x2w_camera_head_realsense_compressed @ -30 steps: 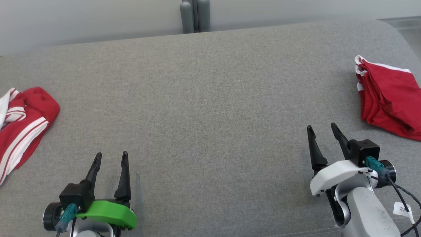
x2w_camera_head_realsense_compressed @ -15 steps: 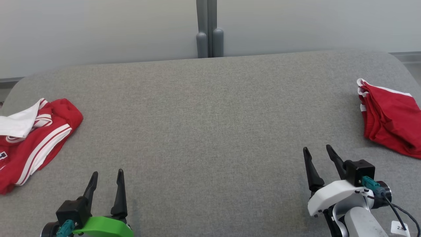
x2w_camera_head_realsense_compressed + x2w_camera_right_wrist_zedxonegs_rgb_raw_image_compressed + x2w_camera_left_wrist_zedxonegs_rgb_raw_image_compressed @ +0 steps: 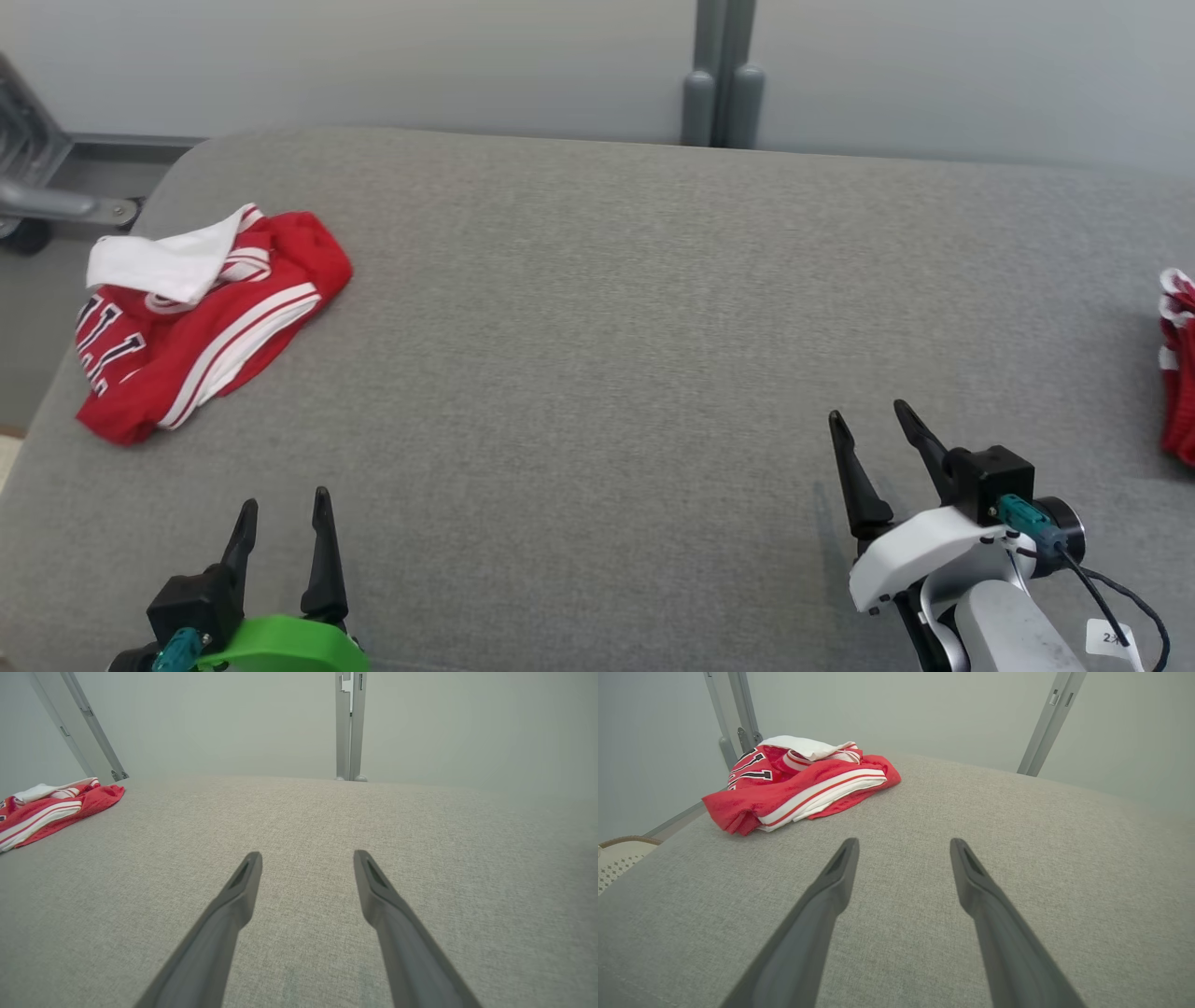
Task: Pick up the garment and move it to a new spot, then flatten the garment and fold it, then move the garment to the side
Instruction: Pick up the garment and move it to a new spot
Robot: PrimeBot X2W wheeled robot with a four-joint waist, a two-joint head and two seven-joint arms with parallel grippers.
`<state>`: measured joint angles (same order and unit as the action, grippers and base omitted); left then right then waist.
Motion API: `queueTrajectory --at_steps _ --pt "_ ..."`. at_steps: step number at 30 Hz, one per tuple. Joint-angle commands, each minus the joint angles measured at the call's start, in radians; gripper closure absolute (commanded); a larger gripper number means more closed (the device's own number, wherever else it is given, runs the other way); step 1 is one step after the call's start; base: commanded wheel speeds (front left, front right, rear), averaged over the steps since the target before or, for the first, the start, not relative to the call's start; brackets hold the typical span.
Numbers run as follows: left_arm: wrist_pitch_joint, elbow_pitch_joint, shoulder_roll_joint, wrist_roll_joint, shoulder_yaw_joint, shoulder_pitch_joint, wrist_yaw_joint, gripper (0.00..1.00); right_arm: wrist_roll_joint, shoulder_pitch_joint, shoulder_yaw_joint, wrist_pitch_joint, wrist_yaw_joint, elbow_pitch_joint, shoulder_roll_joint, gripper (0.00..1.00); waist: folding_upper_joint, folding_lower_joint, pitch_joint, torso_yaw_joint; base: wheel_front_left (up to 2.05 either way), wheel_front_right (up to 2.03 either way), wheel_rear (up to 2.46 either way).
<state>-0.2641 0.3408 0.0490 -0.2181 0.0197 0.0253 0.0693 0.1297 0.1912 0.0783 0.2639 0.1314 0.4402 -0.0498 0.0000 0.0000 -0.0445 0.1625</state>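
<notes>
A crumpled red garment (image 3: 205, 317) with white stripes, black lettering and a white part on top lies near the far left corner of the grey padded surface (image 3: 597, 327). My left gripper (image 3: 285, 504) hovers open at the lower left, well short of it. From the left wrist, that garment (image 3: 798, 784) sits ahead and to the left of the spread left gripper (image 3: 904, 843). My right gripper (image 3: 868, 413) is open at the lower right above bare fabric. Seen from the right wrist, the garment (image 3: 46, 812) is far off to the left of the right gripper (image 3: 307, 855).
Another red piece of clothing (image 3: 1178, 373) lies at the right edge of the surface. A grey post (image 3: 719, 84) stands behind the far edge against a pale wall. A metal frame with a wheel (image 3: 37, 201) stands off the far left corner.
The camera has turned to the left: the crumpled garment now sits further into the picture and the red piece at the right is nearly cut off. Both grippers stay open.
</notes>
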Motion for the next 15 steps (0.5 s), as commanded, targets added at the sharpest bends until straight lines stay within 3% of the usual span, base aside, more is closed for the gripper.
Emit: queueTrajectory --at_steps 1,9,15 --pt "0.000 0.006 0.003 -0.004 0.009 -0.012 -0.008 0.00 0.004 0.011 0.010 0.000 -0.002 -0.005 -0.002 0.00 0.0000 0.0000 -0.018 0.145 0.00 0.00 0.00" --pt "0.000 0.018 0.003 -0.010 0.049 -0.045 -0.018 0.00 0.008 0.030 0.088 0.000 -0.002 0.014 -0.003 0.00 0.0000 0.0000 -0.014 0.313 0.00 0.00 0.00" --pt "0.000 0.041 0.003 -0.003 0.049 -0.063 -0.017 0.00 0.016 0.036 0.135 0.000 -0.002 0.031 -0.004 0.00 0.0000 0.0000 -0.011 0.366 0.00 0.00 0.00"
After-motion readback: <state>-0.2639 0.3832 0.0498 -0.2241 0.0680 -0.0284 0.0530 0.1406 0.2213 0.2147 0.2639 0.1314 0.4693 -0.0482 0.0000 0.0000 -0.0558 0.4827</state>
